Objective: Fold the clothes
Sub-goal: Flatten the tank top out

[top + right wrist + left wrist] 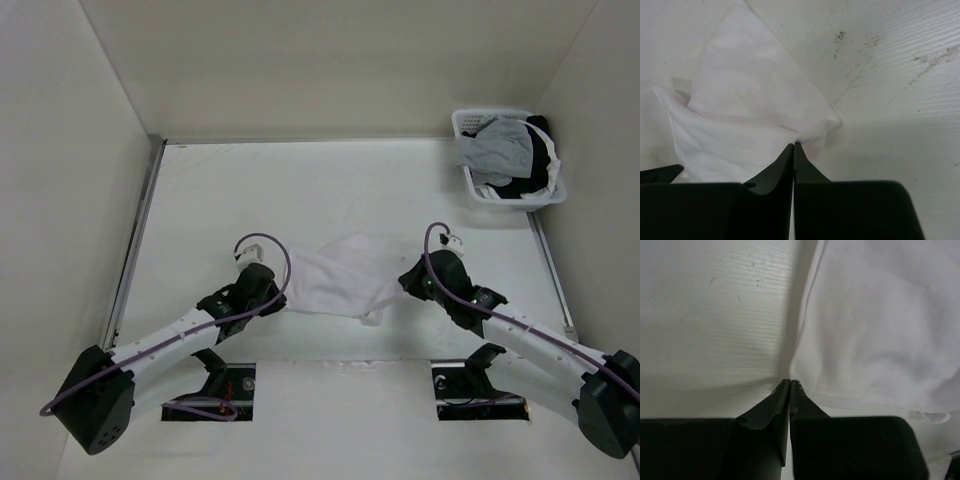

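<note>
- Here, the right end effector [794, 145] pinches a bunched corner of the white garment [740, 100].
- The left end effector [790, 383] is closed tight at the white garment's edge on the tabletop [715, 315].

The garment [335, 275] lies on the table [300, 190] near its front middle, between the left gripper [284, 299] at its left edge and the right gripper [402, 281] at its right corner. A basket [468, 180] stands well apart in the table's far right corner, with other clothes [500, 150] in it.
</note>
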Motion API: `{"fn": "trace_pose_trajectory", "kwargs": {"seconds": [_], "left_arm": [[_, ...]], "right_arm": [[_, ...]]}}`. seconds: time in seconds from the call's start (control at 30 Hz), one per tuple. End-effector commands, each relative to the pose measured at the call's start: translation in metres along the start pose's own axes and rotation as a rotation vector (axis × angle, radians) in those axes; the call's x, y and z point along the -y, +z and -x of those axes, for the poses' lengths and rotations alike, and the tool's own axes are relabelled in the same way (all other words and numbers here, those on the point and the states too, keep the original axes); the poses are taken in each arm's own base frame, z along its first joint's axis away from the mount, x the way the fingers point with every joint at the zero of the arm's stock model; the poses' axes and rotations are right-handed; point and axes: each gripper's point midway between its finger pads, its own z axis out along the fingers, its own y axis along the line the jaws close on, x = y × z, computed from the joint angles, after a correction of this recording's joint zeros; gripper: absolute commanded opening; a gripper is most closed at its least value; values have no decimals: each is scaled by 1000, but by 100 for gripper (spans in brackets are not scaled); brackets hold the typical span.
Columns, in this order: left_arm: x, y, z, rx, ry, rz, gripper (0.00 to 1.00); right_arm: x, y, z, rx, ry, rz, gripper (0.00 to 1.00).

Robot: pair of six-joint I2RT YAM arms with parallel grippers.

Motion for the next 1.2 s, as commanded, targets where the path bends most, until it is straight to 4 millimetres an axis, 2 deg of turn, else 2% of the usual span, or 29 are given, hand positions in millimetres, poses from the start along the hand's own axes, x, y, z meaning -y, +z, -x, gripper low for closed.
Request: {"fn": "trace_pose_trajectory", "kwargs": {"seconds": [0.0, 0.13, 0.23, 0.4, 0.5, 0.53, 0.6, 0.63, 0.7, 0.77, 0.83, 0.9, 1.0, 1.07, 1.17], "left_arm": [[44, -28, 51, 121, -16, -117, 0], [83, -83, 121, 308, -33, -234, 0], [103, -125, 160, 420, -45, -310, 0], [116, -183, 191, 533, -49, -389, 0], [115, -216, 207, 621, -55, -411, 0], [115, -225, 215, 660, -53, -409, 0], [117, -234, 232, 723, -63, -404, 0], [121, -236, 243, 759, -71, -407, 0], [130, -226, 261, 821, -107, -429, 0], [141, -200, 276, 832, -139, -435, 0], [148, -170, 296, 821, -163, -409, 0], [153, -151, 323, 822, -179, -391, 0], [161, -146, 372, 864, -206, -388, 0], [168, -153, 408, 904, -219, -405, 0], [179, -170, 457, 960, -216, -441, 0]], "right_arm": [[-20, -8, 19, 61, 2, 74, 3], [-41, -34, 40, 107, -9, 127, 1], [-58, -65, 58, 151, -22, 182, 1], [-83, -143, 82, 207, -8, 302, 0], [-98, -191, 91, 211, 35, 398, 0], [-105, -203, 94, 213, 42, 432, 0], [-120, -213, 99, 222, 27, 461, 0], [-129, -209, 99, 233, -8, 454, 0], [-149, -188, 110, 281, -85, 407, 0], [-171, -158, 129, 302, -133, 386, 0], [-189, -131, 152, 304, -143, 408, 0], [-201, -101, 195, 322, -117, 423, 0], [-225, -79, 254, 369, -107, 452, 0], [-246, -71, 282, 383, -113, 485, 0], [-270, -74, 332, 418, -115, 510, 0]]}}
